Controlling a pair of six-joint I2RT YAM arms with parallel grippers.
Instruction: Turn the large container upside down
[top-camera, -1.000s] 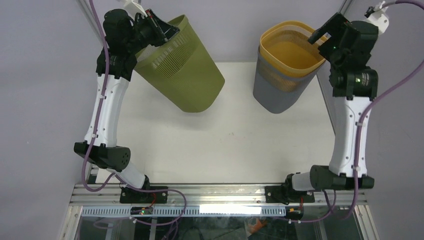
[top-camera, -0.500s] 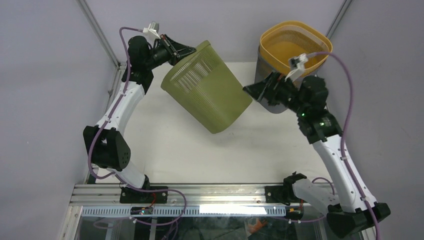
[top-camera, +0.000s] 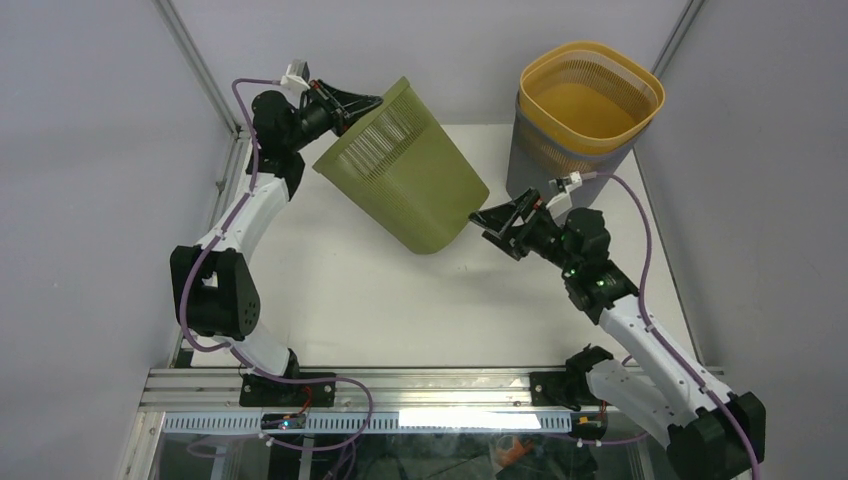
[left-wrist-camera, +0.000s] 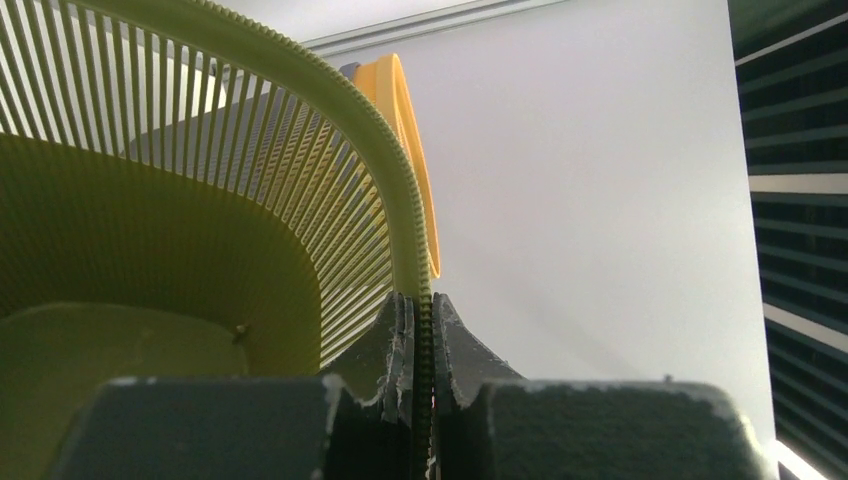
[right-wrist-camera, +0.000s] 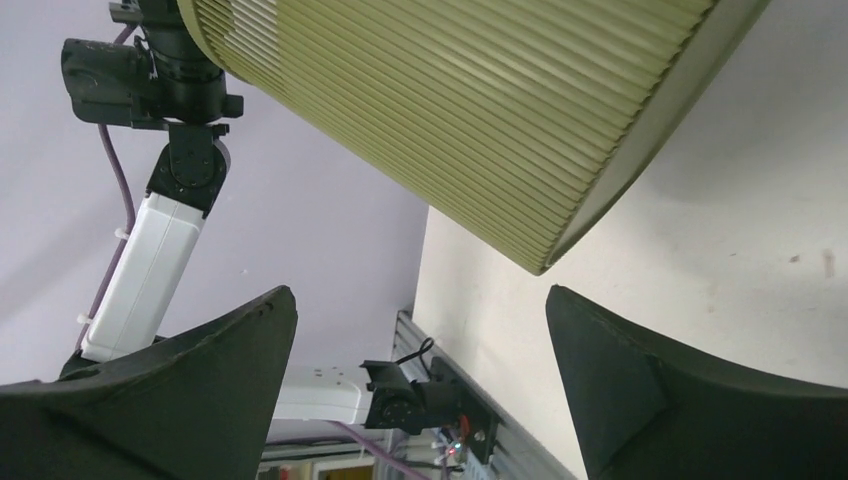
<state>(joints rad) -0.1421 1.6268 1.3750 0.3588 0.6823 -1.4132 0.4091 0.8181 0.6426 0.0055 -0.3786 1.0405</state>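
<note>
olive-green slatted plastic basket (top-camera: 405, 170), tilted, rim clamped in left pincer (left-wrist-camera: 421, 305) near tabletop's (top-camera: 400, 300) far left corner; right pincer (top-camera: 492, 225), spread apart, is best closed on its base.

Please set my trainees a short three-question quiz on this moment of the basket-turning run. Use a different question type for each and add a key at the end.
1. True or false: the left gripper is shut on the rim of the green basket.
2. Choose one. The right gripper is: A) open, close to the green basket's base; B) shut on that base; C) reaching inside the orange basket.
3. Fill in: the orange basket is nested in a ____ basket.
Key: 1 true; 2 A; 3 grey.
</note>
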